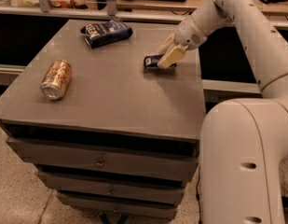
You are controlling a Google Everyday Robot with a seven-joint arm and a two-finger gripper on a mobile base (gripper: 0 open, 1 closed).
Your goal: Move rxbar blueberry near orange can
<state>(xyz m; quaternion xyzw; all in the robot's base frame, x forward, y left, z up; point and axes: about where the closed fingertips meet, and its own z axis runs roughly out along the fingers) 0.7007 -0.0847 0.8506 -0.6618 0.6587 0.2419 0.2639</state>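
The rxbar blueberry (152, 61) is a small flat dark navy wrapper held in my gripper just above the grey cabinet top (115, 92), right of centre. My gripper (166, 56) is down at the bar's right end, its tan fingers (170, 58) over it and hiding part of it. The orange can (56, 79) lies on its side at the left of the top, silver end toward the front, far from the bar.
A larger puffy dark blue bag with white lettering (106, 31) lies at the back of the top. Drawers run below the front edge (101, 162). My white arm and base (246, 157) fill the right side. A shelf with items stands behind.
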